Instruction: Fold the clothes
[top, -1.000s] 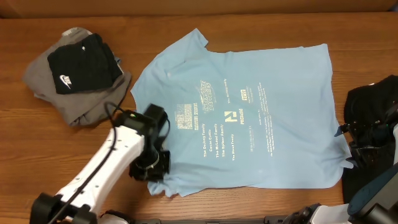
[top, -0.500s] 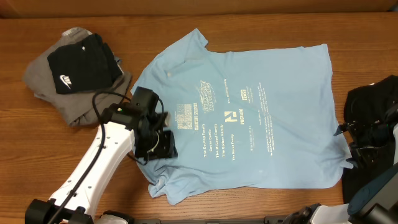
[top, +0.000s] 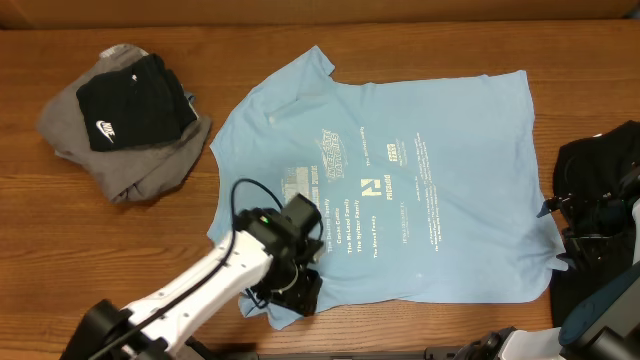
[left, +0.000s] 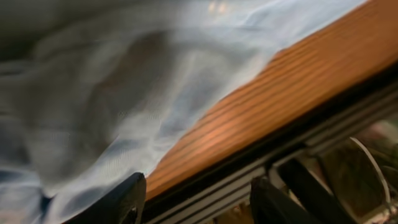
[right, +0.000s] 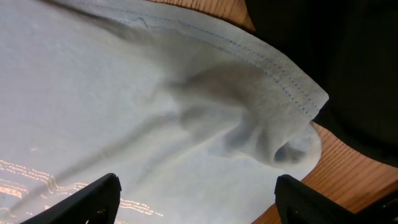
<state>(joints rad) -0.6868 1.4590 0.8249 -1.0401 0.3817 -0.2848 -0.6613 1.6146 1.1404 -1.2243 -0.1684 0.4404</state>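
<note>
A: Left gripper (left: 198, 190), how did it stand?
B: Its fingers were spread and empty over the wooden table (left: 249, 93) edge. The light blue T-shirt (left: 93, 93) lay ahead, with its hem beside one finger. Its white arm (top: 190, 295) stretched low and diagonal.
A: And the right gripper (right: 196, 186)?
B: It was parted too, holding nothing, above the shirt's hem corner. A black garment (right: 336, 56) lay just beyond.

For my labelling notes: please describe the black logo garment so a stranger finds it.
On the wooden table, look left of the light blue T-shirt. A folded black garment lies atop a grey pile; only it bears a white swoosh.
</note>
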